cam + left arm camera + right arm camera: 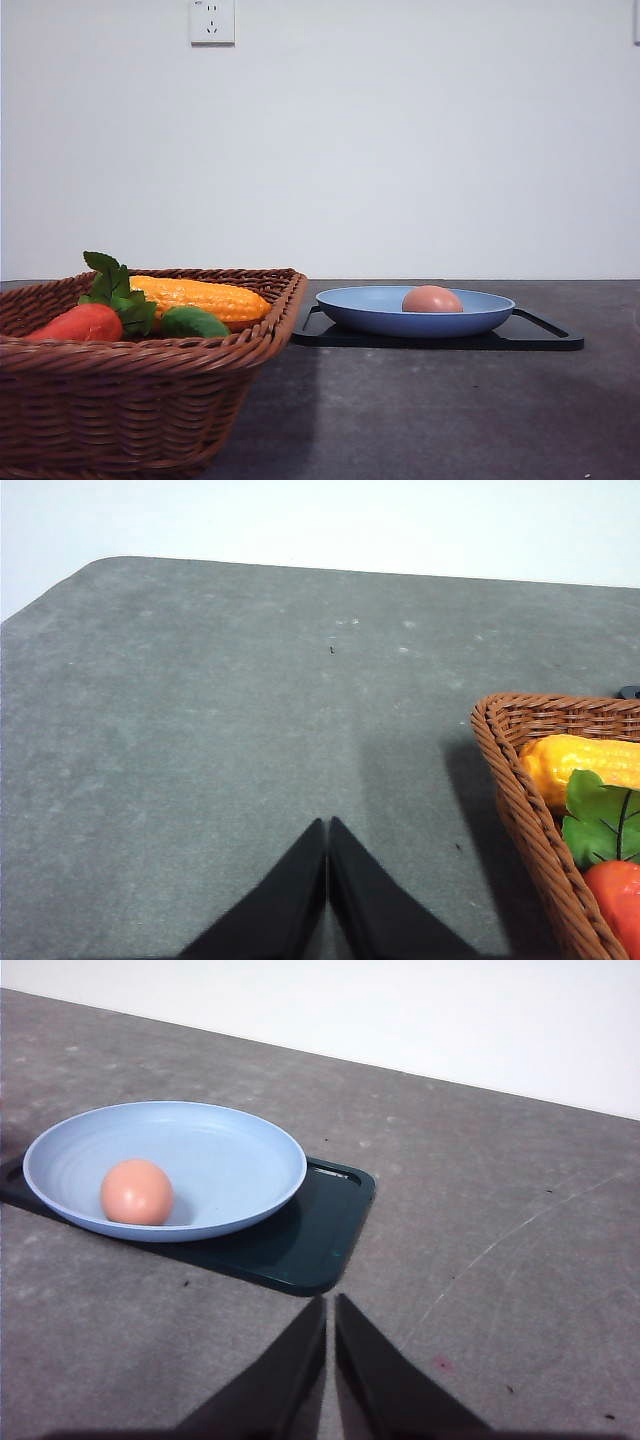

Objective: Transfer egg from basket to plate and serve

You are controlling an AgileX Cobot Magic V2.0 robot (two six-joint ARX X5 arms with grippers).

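We see the egg [432, 298] lying in the plate [360, 305], which sits on a black tray [545, 338] right of the basket [130, 410]. Our left end effector [327, 825] and right end effector [330, 1305] are both closed, empty, above the worktop [430, 410].

Open grey tabletop [420, 410] separates the brown woven wicker basket [130, 400] from the flat black rectangular tray [545, 338].
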